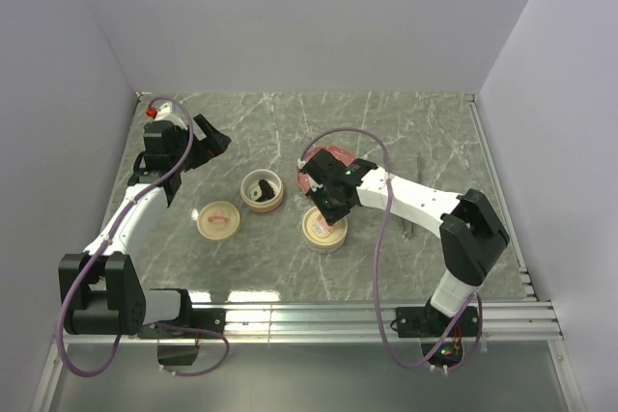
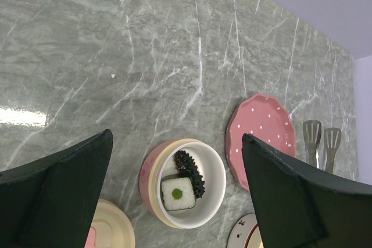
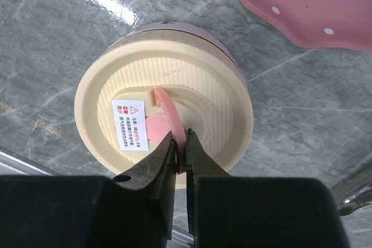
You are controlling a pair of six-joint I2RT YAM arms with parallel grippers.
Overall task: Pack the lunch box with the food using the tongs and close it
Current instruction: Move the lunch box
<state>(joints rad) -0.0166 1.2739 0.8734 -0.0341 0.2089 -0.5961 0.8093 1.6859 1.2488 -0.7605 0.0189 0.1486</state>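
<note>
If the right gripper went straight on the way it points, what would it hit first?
The cream lid, right under its tips: the right gripper is shut on that lid's pink handle, so contact looks near immediate.

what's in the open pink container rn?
Inside the open pink container: a white rice piece with a green centre and a dark frilly piece touching it. Bare white floor shows beside them. Anything under those two is covered.
</note>
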